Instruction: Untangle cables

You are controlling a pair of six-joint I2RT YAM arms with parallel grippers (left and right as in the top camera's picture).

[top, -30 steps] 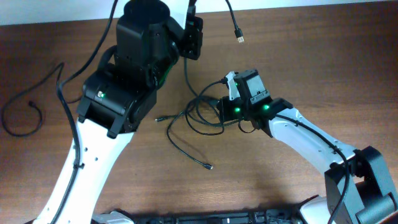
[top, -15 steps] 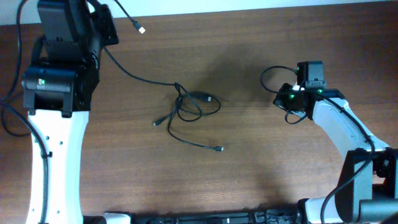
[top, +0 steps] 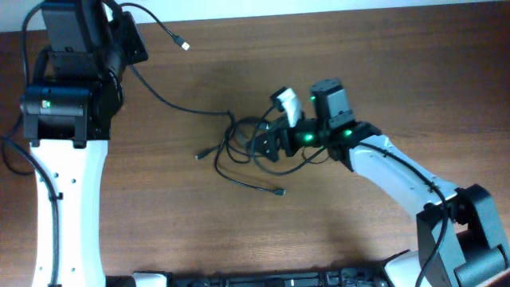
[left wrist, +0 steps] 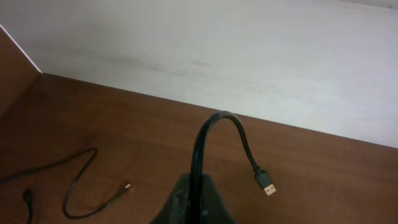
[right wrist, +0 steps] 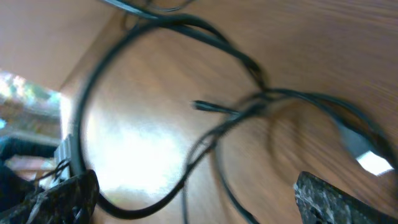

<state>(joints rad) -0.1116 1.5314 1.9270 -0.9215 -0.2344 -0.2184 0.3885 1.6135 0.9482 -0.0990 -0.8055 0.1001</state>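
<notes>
The cables (top: 239, 139) lie as a loose black tangle at the table's middle, with plug ends at the left (top: 199, 157) and lower right (top: 280, 191). One cable (top: 163, 100) runs from the tangle up to my left gripper (top: 119, 36), which is shut on it. In the left wrist view that cable (left wrist: 205, 130) arches over the closed fingers and ends in a USB plug (left wrist: 267, 186). My right gripper (top: 264, 146) stands open over the tangle's right side. The right wrist view is blurred and shows loops of cable (right wrist: 205, 118) between its spread fingertips (right wrist: 336, 199).
A separate black cable (left wrist: 78, 177) with a small plug lies on the wood at the far left, beside the left forearm. The table's far edge meets a white wall (left wrist: 249, 56).
My right arm has swung left from the table's right side onto the tangle, and its jaws have opened. The left gripper keeps its grip at the far left, barely moved over the last half second.
</notes>
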